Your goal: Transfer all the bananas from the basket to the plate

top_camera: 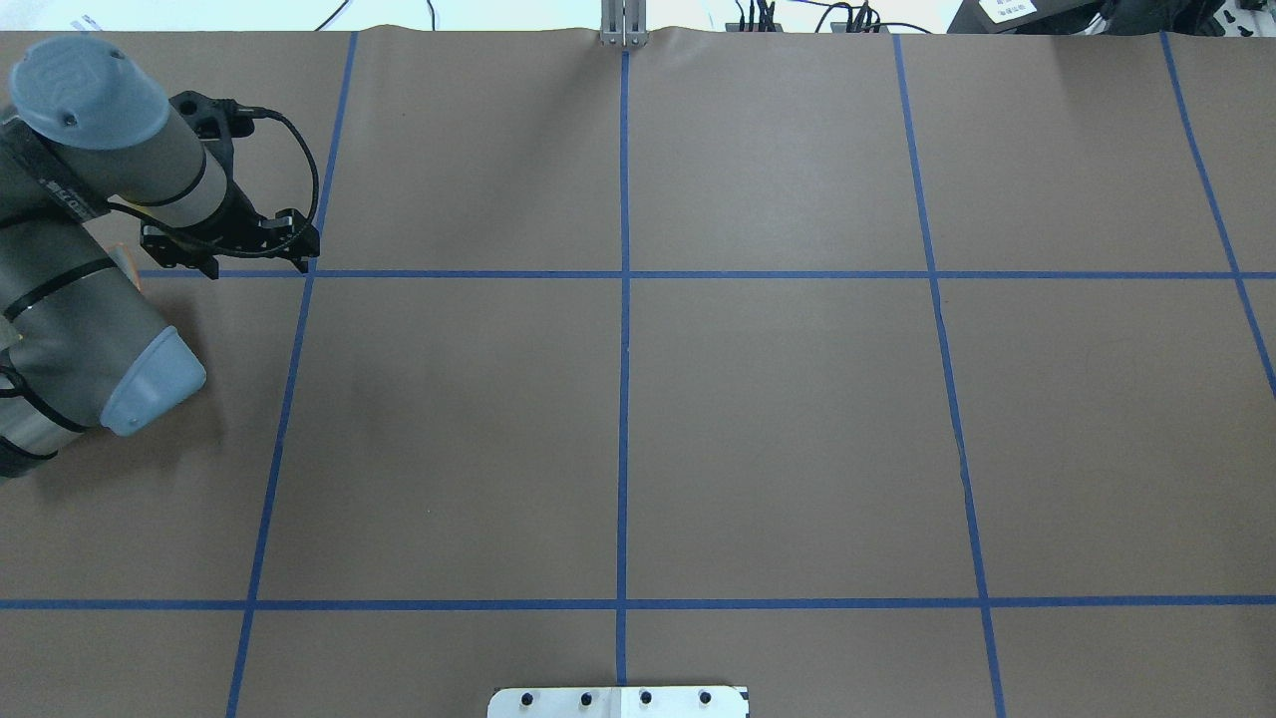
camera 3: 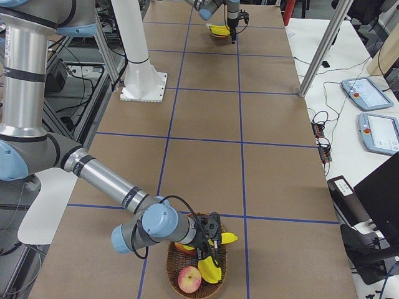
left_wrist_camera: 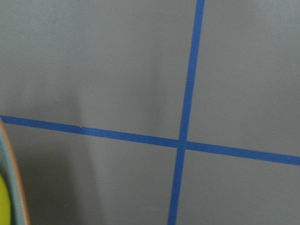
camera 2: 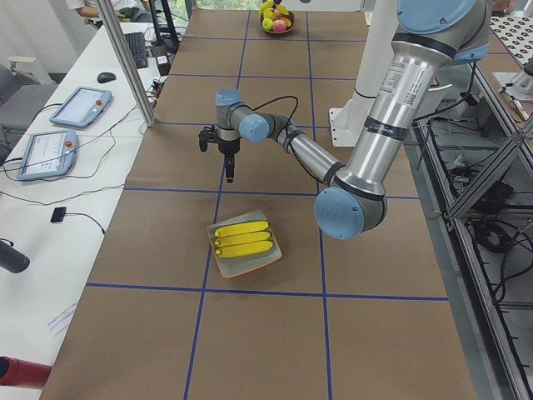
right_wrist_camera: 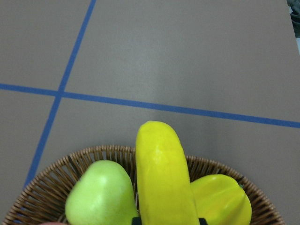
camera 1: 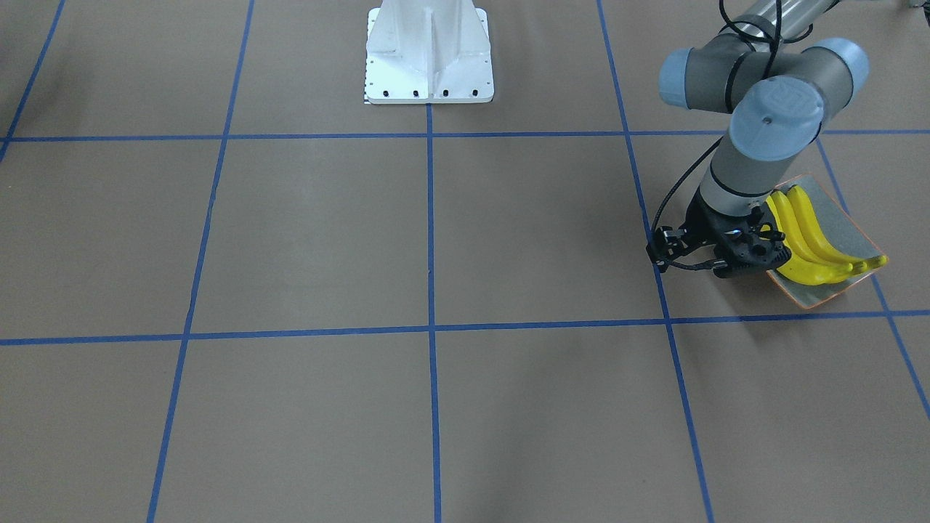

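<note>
The table (top_camera: 778, 419) is covered in brown paper and crossed by blue tape lines (top_camera: 624, 399). The left arm (camera 2: 383, 125) reaches out over its own end of the table. The right arm (camera 3: 93, 174) bends low over the opposite end. There the basket (right_wrist_camera: 42, 199) — round, wicker — sits on the paper near a tape line. The plate (camera 2: 250, 265) lies flat at the left arm's end, well apart from the basket.

Three bananas (camera 2: 243, 237) lie side by side on the plate, all curved the same way. The left gripper (camera 2: 229, 172) hangs pointing down over a tape crossing beside the plate, on the side toward the table's middle. Its jaws stand spread with nothing between them. The bananas are off to its side, not under it — the wrist view catches only the plate's rim and a sliver of yellow at its lower left corner.

The fourth banana (right_wrist_camera: 161, 178) is in the right gripper (camera 3: 214, 235), pinched around its middle in its jaws, with one end sticking out over the basket's rim. Beside it in the basket are a green pear-shaped fruit (right_wrist_camera: 101, 197), a ridged yellow fruit (right_wrist_camera: 220, 199) and a red apple (camera 3: 190, 280).
</note>
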Robot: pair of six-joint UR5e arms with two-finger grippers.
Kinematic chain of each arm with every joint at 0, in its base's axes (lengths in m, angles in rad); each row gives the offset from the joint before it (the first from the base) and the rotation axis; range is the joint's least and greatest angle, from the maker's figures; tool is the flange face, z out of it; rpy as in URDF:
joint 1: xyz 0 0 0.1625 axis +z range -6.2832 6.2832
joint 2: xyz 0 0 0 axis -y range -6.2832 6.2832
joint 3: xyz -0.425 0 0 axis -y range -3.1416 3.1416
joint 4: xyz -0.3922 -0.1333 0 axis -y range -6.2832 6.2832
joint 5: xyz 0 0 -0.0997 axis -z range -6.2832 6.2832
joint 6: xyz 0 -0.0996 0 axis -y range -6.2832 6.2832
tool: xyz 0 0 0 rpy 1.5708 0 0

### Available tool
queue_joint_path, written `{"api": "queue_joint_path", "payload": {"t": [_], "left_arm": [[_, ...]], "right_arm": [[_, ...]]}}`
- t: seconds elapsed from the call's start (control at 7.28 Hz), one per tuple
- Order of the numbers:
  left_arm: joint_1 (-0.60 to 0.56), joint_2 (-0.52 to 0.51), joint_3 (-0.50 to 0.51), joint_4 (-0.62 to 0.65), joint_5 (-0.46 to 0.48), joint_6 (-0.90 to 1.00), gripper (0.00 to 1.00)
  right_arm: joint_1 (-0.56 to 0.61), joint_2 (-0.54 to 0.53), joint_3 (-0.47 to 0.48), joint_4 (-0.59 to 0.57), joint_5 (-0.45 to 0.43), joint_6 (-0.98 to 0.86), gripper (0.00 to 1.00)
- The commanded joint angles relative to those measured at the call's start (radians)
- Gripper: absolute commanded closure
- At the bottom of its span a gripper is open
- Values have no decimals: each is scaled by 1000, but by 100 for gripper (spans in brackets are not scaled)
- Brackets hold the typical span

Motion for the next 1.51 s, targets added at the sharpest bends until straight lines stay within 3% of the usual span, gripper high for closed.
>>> {"api": "queue_joint_path", "payload": {"t": [0.0, 0.27, 0.41, 0.82, 1.37], "left_arm": [[20, 1, 14, -112, 0, -44, 0], [20, -17, 46, -284, -5, -47, 0], [32, -45, 84, -353, -59, -51, 0], [104, -192, 117, -400, -80, -178, 0], [195, -259, 217, -757, -65, -358, 0]], "right_arm": [[-10, 39, 52, -73, 91, 102, 100], [-85, 134, 44, -89, 226, 280, 100], [-137, 178, 50, -87, 264, 362, 100], [-343, 389, 109, -76, 260, 726, 100], [-680, 594, 184, -35, -29, 1126, 100]]}}
